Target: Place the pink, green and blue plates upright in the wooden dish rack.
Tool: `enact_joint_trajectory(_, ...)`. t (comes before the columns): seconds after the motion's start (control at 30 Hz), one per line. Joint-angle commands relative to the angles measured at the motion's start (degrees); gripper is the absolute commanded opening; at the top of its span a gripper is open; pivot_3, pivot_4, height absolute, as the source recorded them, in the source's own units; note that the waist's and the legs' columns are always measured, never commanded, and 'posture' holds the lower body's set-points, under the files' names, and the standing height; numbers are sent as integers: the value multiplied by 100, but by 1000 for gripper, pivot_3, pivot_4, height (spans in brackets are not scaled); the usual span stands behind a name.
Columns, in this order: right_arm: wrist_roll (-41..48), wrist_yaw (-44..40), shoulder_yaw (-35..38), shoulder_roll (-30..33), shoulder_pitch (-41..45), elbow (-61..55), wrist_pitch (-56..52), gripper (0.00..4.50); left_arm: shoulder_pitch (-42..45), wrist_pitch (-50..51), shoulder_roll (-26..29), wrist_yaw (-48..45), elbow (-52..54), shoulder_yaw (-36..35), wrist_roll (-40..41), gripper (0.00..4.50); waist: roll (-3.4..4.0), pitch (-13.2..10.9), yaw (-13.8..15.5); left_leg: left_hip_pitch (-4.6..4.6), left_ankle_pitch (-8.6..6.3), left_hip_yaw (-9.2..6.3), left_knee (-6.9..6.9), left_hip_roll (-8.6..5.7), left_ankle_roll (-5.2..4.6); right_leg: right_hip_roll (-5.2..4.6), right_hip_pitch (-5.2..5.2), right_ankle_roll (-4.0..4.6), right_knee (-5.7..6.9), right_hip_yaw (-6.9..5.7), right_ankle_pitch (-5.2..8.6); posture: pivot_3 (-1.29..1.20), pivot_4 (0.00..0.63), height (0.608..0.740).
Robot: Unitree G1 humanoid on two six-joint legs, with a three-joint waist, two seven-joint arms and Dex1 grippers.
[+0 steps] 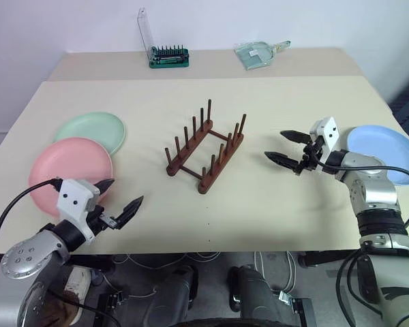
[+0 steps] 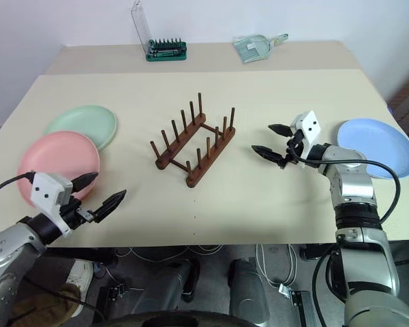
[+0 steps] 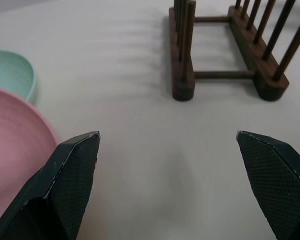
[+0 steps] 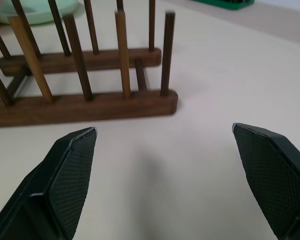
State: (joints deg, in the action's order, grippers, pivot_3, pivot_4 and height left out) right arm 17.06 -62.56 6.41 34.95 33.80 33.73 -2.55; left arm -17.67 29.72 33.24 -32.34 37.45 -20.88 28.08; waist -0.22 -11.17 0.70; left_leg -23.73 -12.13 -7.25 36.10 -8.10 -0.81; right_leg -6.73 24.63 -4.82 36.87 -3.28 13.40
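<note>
On a pale beige table (image 1: 273,204) against a white wall, the dark wooden dish rack (image 1: 206,150) stands empty at centre — pink plate (image 1: 68,167) overlapping green plate (image 1: 92,129) to its left, blue plate (image 1: 385,151) to its right — while left gripper (image 1: 120,201) and right gripper (image 1: 286,147) hover spread, holding nothing.

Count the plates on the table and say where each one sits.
3. The pink plate lies flat at the table's left, overlapping the green plate behind it; the blue plate lies flat at the right edge. None hidden.
</note>
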Motion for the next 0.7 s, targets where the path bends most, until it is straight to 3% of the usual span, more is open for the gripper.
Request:
enact_joint_trajectory(0.03,10,-110,116,5,237,263,357,4484,-77,-37,38,2,291,-58,55,4494,0,0,-1,0,0,0,1,0,0,0,0,2,0,0,1,0,150,740)
enact_joint_trajectory(0.33,-64,-327,73,-39,430,966,823,4484,-137,115,41,67,539,194,79,4494,0,0,-2,15,-2,5,-3,2,2,1,-13,1,-2,3,7,0,150,740)
enact_joint_trajectory(0.7,87,-355,125,22,-233,-39,463,4484,234,194,199,-146,313,1188,-131,4494,1,0,6,17,-6,7,-5,2,3,1,-15,-10,-4,7,17,0,150,740)
